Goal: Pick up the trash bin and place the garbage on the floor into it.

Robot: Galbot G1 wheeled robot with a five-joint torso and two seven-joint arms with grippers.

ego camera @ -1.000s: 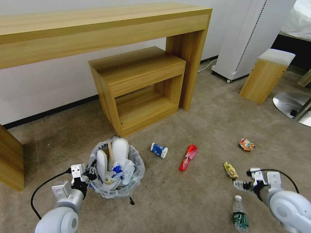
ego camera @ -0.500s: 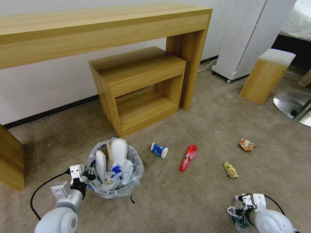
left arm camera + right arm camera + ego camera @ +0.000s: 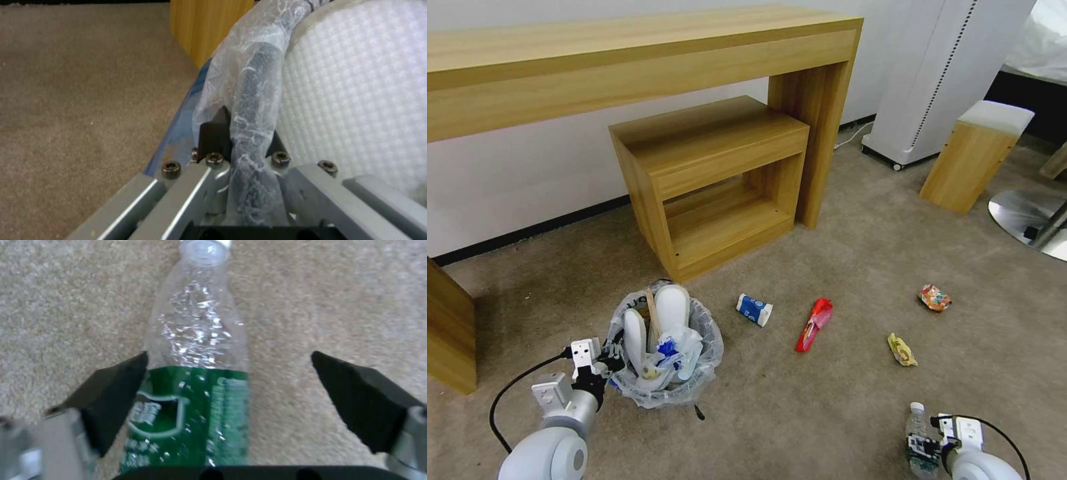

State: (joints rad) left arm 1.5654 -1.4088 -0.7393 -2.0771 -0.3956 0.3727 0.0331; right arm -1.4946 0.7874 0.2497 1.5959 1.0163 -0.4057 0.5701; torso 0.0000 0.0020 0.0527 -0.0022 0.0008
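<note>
The trash bin [image 3: 666, 360] sits on the carpet [image 3: 800, 400] in front of the small wooden shelf [image 3: 714, 180]. It is lined with a clear crinkly bag, and two white slippers [image 3: 660, 320] and a wooden stick [image 3: 653, 313] poke out of the top. The left gripper [image 3: 606, 363] is at the bin's rim on the robot's left side. In the left wrist view its fingers [image 3: 213, 133] are pinched tight on the black rim [image 3: 256, 100] and the bag over it, with a white slipper just inside.

Litter lies on the floor to the right of the bin. A blue-white carton [image 3: 754, 310] is near it, then a red wrapper [image 3: 814, 325], a yellow wrapper [image 3: 902, 350], and a crumpled colourful wrapper [image 3: 935, 297] farther away.

The green bottle [image 3: 918, 440] lies on the carpet close to the robot's right side. The right gripper [image 3: 926, 447] is down at the bottle. In the right wrist view its fingers [image 3: 115, 390] are wide apart, one on each side of the bottle's green label [image 3: 195, 420]. One finger is touching or almost touching the bottle and the other is well away.
</note>
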